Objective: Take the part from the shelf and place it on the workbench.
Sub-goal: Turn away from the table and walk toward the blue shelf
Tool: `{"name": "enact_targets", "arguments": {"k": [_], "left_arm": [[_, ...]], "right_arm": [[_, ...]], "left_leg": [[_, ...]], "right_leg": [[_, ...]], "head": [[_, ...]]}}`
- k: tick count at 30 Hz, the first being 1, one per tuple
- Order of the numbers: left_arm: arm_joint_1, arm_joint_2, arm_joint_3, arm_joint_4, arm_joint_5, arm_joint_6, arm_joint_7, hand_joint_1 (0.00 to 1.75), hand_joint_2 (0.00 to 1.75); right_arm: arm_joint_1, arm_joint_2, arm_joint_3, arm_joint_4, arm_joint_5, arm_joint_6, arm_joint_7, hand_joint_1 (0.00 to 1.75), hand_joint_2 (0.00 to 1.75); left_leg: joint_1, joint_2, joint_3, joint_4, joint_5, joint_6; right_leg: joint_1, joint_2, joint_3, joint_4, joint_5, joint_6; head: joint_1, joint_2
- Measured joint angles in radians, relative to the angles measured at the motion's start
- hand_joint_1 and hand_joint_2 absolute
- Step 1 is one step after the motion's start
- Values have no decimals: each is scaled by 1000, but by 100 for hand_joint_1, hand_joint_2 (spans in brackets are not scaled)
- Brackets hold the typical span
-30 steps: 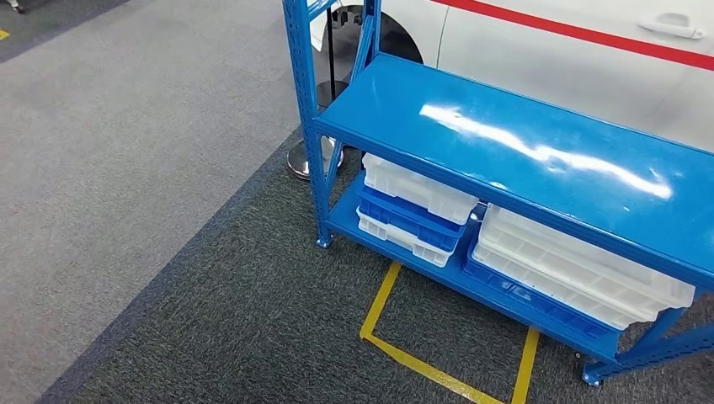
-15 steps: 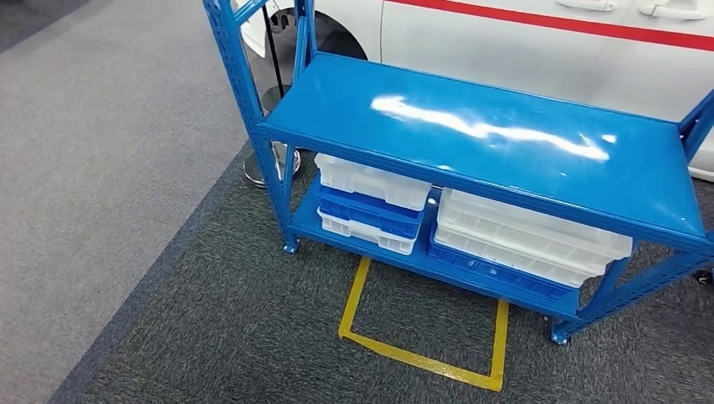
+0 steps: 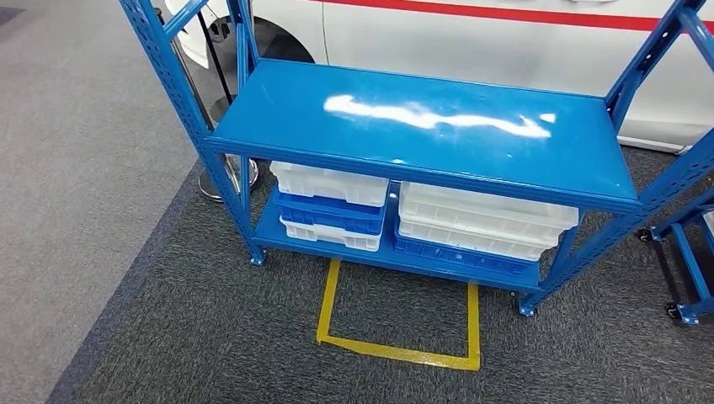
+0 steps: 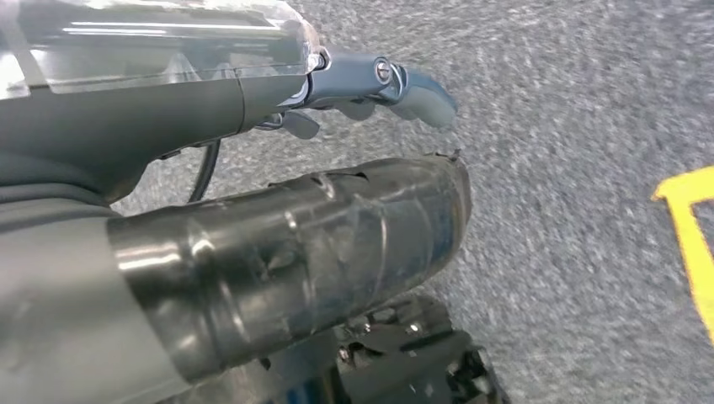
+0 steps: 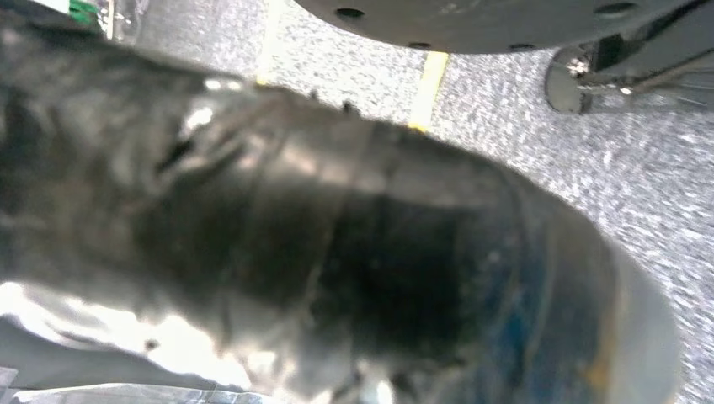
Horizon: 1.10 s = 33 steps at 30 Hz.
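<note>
The dark tube in each wrist view is a tape-wrapped finger of my own hand. In the left wrist view the taped finger lies along my left hand (image 4: pixel 168 93), whose other fingers (image 4: pixel 370 77) reach out past its end, and the hand is open and empty over the carpet. In the right wrist view the taped finger is dark and blurred, very close to the camera. It hides the other fingers of my right hand (image 5: pixel 50 362), which is open and empty. The blue workbench (image 3: pixel 421 126) stands straight ahead in the head view, its glossy top bare.
White and blue bins (image 3: pixel 328 183) (image 3: pixel 484 215) are stacked on the bench's lower shelf. A yellow floor outline (image 3: pixel 396 349) lies in front of it. A white car (image 3: pixel 471 34) stands behind, a stanchion base (image 3: pixel 221 177) at the left, another blue frame (image 3: pixel 686 269) at the right.
The whole head view has shifted: the camera has turned right, so the workbench has slid left in the picture and now faces me squarely, with its right end post in sight.
</note>
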Motion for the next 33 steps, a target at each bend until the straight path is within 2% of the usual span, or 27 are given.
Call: {"name": "enact_targets", "arguments": {"k": [2,4,5,6,7,8,10,12,13,15,17,18,20,21,22,23,24,25,26,27,28,30,32,33], "left_arm": [[0,-1,0,0,-3,0,1,0,0],[2,-1,0,0,-7,-1,1,0,0],[4,-1,0,0,-8,-1,1,0,0],[5,-1,0,0,-9,-2,1,0,0],[6,-1,0,0,-10,-2,2,0,0],[6,-1,-1,0,-10,-3,2,0,0],[6,-1,-1,0,-11,-3,2,0,0],[5,-1,-1,0,-11,-4,2,0,0],[5,-1,-1,0,-11,-4,2,0,0],[3,-1,-1,0,-11,-4,3,0,0],[2,-1,-2,0,-11,-4,3,0,0],[2,-1,-2,0,-11,-4,3,0,0],[3,-1,-2,0,-11,-4,3,0,0],[4,-1,-2,0,-11,-4,3,0,0],[5,-1,-2,0,-11,-4,3,0,0],[6,-1,-2,0,-11,-4,3,0,0],[6,-1,-2,0,-11,-4,3,0,0],[6,-1,-2,0,-11,-4,4,0,0],[5,-1,-2,0,-11,-5,4,0,0],[5,-1,-2,0,-11,-5,4,0,0],[5,-1,-2,0,-11,-5,4,0,0],[5,-2,-2,0,-11,-5,4,0,87],[5,-2,-2,0,-11,-5,4,0,175],[5,-2,-2,0,-11,-5,3,0,175]], "right_arm": [[0,-1,0,0,6,-2,19,0,0],[-3,-1,0,0,14,-5,36,0,87],[-3,-1,1,0,17,-7,42,0,131],[-4,-1,1,0,19,-9,46,0,175],[-4,-1,1,0,22,-13,49,0,175],[-3,-1,2,0,24,-16,52,0,175],[-3,-2,2,0,28,-19,57,0,175],[-4,-2,2,0,29,-19,58,0,175],[-4,-2,3,0,30,-19,59,0,175],[-5,-1,3,0,31,-19,59,0,175],[-4,-1,3,0,31,-18,60,0,175],[-4,-1,3,0,31,-17,60,0,175],[-4,-1,3,0,33,-13,60,0,175],[-4,0,3,0,34,-11,60,0,175],[-4,0,3,0,35,-11,61,0,175],[-4,0,3,0,36,-11,62,0,175],[-4,0,3,0,36,-12,63,0,175],[-5,0,3,0,36,-13,64,0,175],[-5,-1,3,0,36,-13,64,0,175],[-6,-1,3,0,37,-14,64,0,175],[-6,-1,3,0,37,-15,64,0,175],[-7,-1,3,0,39,-18,65,0,175],[-7,-1,3,-1,42,-19,66,0,175],[-7,-1,3,-1,43,-19,67,0,175]], "left_leg": [[4,8,4,-9,8,13],[5,19,5,-13,12,20],[5,25,3,-12,12,22],[5,31,3,-12,12,22],[4,36,3,-11,11,21],[5,39,4,-11,10,20],[6,42,8,-9,5,13],[3,44,9,-4,-2,1],[1,45,9,-2,-4,-5],[1,46,10,-4,-5,-16],[5,44,4,18,-23,-26],[6,41,-12,55,-48,-29],[8,38,-71,183,-114,-35],[8,37,-101,244,-137,-39],[10,37,-118,278,-142,-43],[11,37,-116,271,-125,-46],[14,37,-96,227,-92,-50],[18,37,-64,156,-53,-53],[19,36,-32,86,-27,-57],[20,35,-10,36,-10,-54],[20,33,2,8,-6,-51],[16,31,2,3,-6,-42],[13,31,2,3,-7,-40],[11,31,2,4,-6,-39]], "right_leg": [[1,-27,-13,30,-23,9],[1,-65,-59,131,-85,16],[-1,-74,-91,198,-117,20],[-4,-79,-115,251,-136,24],[-7,-81,-125,275,-137,27],[-10,-83,-115,260,-119,29],[-15,-90,-47,133,-55,29],[-11,-97,8,24,-22,23],[-9,-98,16,6,-22,18],[-5,-95,15,4,-23,5],[-6,-94,17,-1,-20,-9],[-7,-94,18,-4,-19,-17],[-6,-94,17,-5,-19,-27],[-4,-94,17,-4,-19,-31],[-3,-93,17,-4,-20,-32],[-3,-91,18,-3,-20,-33],[-3,-89,19,-1,-21,-33],[-3,-87,20,2,-23,-33],[-1,-85,19,7,-27,-30],[1,-83,18,11,-30,-26],[4,-82,17,15,-32,-23],[6,-81,16,16,-33,-17],[4,-80,17,14,-31,-14],[4,-80,17,13,-30,-13]], "head": [[1,0],[2,0],[2,0],[2,0],[2,0],[2,0],[3,0],[2,0],[2,0],[1,0],[1,0],[0,0],[0,0],[0,0],[0,0],[0,0],[0,0],[0,0],[0,0],[1,0],[1,0],[2,0],[1,0],[1,0]]}}
